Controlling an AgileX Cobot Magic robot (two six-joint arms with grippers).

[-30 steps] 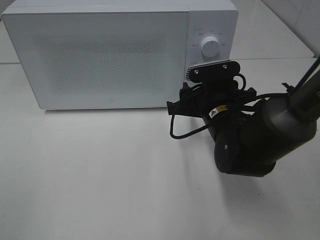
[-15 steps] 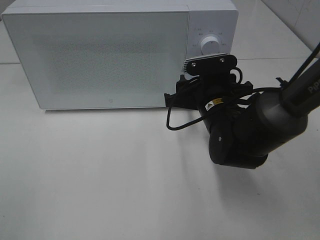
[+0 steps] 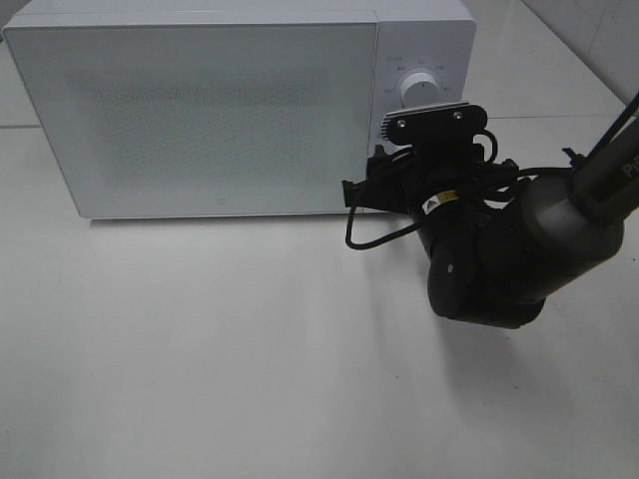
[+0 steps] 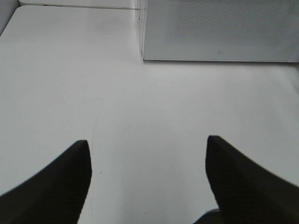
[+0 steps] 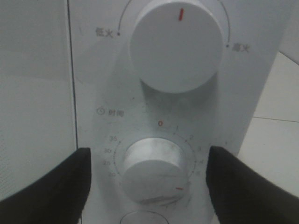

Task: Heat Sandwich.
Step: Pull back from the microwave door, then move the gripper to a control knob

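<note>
Table [image 3: 200, 379], white. A white microwave [image 3: 200, 110] stands toward 12 o'clock on it in the high view. Its door [image 3: 190, 60] is shut and frosted, with nothing to be made out behind it.

The sandwich shows in no view, so I cannot tell where it is.

The right arm [image 3: 499, 259] reaches in from 3 o'clock, its dark bulk just in front of the control panel at the microwave's right end. The upper knob [image 3: 419, 90] shows just above the wrist.

Right wrist view:
- The right gripper [image 5: 147, 154] is close to the panel, jaws wide. The two dark fingers [image 5: 56, 186] flank the lower knob [image 5: 154, 170] with a gap on each side. Nothing is gripped.
- The lower knob's red mark sits near 4 o'clock on its dial, with a red zero printed at 12.
- The upper knob's red mark points to 12 o'clock.

Left wrist view:
- The left gripper [image 4: 147, 140] hangs over bare table, jaws wide, nothing between them.
- The microwave's front lower corner lies ahead, toward 1 o'clock and well apart.
</note>
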